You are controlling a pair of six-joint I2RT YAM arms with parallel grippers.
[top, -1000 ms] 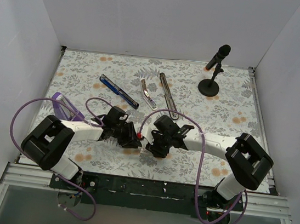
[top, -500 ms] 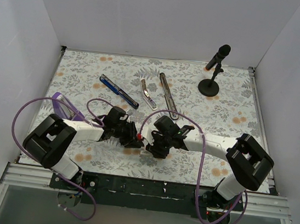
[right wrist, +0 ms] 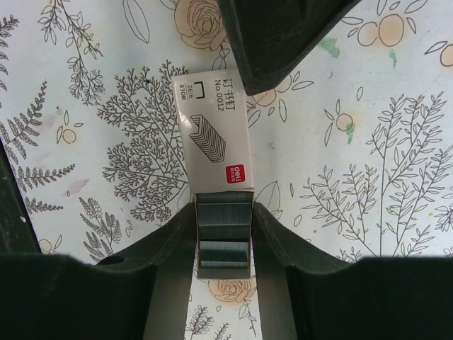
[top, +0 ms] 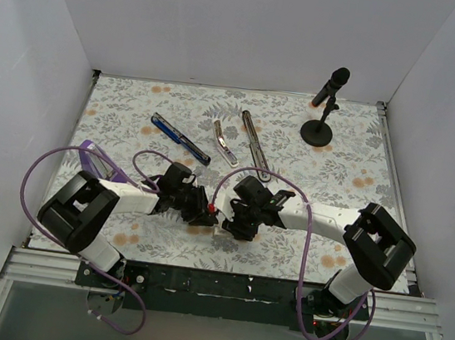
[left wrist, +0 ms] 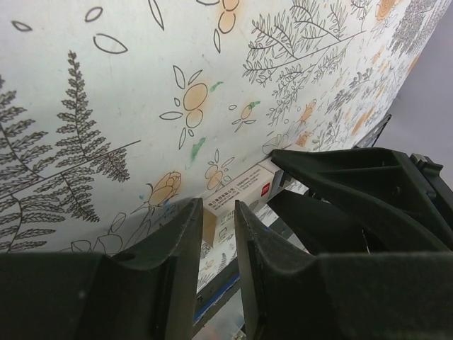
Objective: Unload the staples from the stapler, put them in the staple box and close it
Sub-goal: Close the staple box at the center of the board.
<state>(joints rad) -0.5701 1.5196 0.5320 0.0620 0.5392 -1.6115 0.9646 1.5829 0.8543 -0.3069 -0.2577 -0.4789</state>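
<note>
A small white staple box (right wrist: 212,131) lies on the floral mat between both grippers; it also shows in the top view (top: 218,232). Its inner tray (right wrist: 224,265) is slid partly out and holds grey blocks of staples (right wrist: 224,212). My right gripper (right wrist: 224,214) is shut on the sides of that tray. My left gripper (left wrist: 218,210) is just by the box's far end (left wrist: 244,190), not holding it. The stapler lies apart at the back in three pieces: a blue-and-black body (top: 179,139), a silvery channel (top: 225,143) and a dark base strip (top: 256,144).
A squat purple block (top: 94,161) sits at the left edge beside the left arm. A black microphone on a round stand (top: 323,107) is at the back right. White walls enclose the mat (top: 135,107) on three sides.
Both grippers stay at the staple box. The left arm has edged slightly to the right; little else has moved.
</note>
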